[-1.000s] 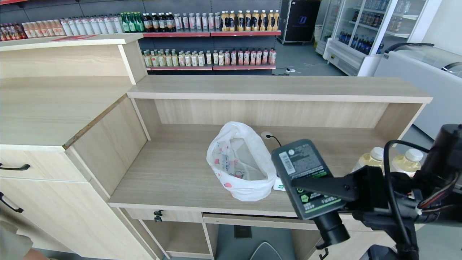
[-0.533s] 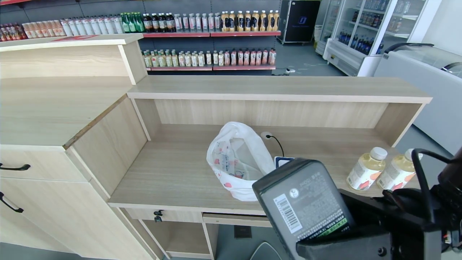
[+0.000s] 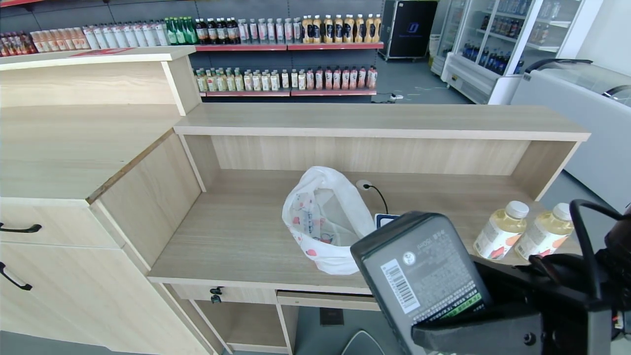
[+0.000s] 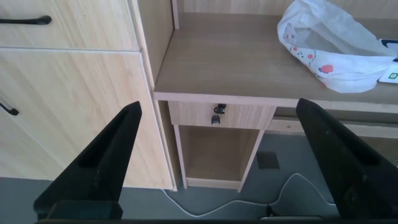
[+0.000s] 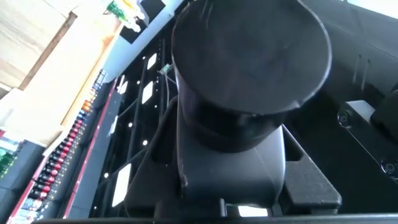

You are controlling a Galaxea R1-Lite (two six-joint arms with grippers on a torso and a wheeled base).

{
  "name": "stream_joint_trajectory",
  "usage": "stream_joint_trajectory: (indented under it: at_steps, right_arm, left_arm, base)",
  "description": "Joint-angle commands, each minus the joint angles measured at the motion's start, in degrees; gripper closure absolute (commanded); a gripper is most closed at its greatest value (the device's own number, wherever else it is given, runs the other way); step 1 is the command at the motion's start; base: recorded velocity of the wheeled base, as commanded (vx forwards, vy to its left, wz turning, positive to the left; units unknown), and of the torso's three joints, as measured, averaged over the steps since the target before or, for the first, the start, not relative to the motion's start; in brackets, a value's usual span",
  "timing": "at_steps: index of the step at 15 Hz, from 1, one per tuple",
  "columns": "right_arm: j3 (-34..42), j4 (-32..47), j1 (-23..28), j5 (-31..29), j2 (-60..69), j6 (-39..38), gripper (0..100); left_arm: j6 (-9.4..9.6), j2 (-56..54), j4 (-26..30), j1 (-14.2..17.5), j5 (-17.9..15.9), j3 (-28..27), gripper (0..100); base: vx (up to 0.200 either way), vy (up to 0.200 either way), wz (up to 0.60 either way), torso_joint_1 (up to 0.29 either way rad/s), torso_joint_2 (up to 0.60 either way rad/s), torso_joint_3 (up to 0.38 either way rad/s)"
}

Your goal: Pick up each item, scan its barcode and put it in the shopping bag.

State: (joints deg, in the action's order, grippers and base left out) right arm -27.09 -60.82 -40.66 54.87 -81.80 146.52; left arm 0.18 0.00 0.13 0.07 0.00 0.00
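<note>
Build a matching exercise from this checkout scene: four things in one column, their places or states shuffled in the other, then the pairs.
1. dark bottle
2. shopping bag
3. yellow drink bottles
4. left gripper

A. open, holding nothing
B. upright at the right end of the counter
C. held off the counter, barcode showing
D. white, mouth gaping, mid-counter

Pairs: 1-C; 2-D; 3-B; 4-A

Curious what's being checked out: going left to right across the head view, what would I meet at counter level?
First the shopping bag → dark bottle, held aloft → yellow bottle → second yellow bottle.
</note>
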Motion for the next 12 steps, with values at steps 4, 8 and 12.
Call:
stream_joint_trajectory:
  at_steps: [4,8,12]
  right_arm:
    - [0.02,0.17,-0.13,0.24,0.06,0.08,100]
    - [0.28,0.35,-0.13,0.24,0.5,0.35,100]
    - [0.37,0.35,-0.13,0.24,0.59,0.35,100]
  left_arm:
    - [-0.01,0.09,0.04,0.01,0.0,0.0,0]
    - [-0.01,0.09,0.04,0.01,0.0,0.0,0]
    - [-0.01,0.09,0.04,0.01,0.0,0.0,0]
  base:
    - [0.0,0.0,0.0,0.0,0.0,0.0]
    - [0.0,0.0,0.0,0.0,0.0,0.0]
    - [0.0,0.0,0.0,0.0,0.0,0.0]
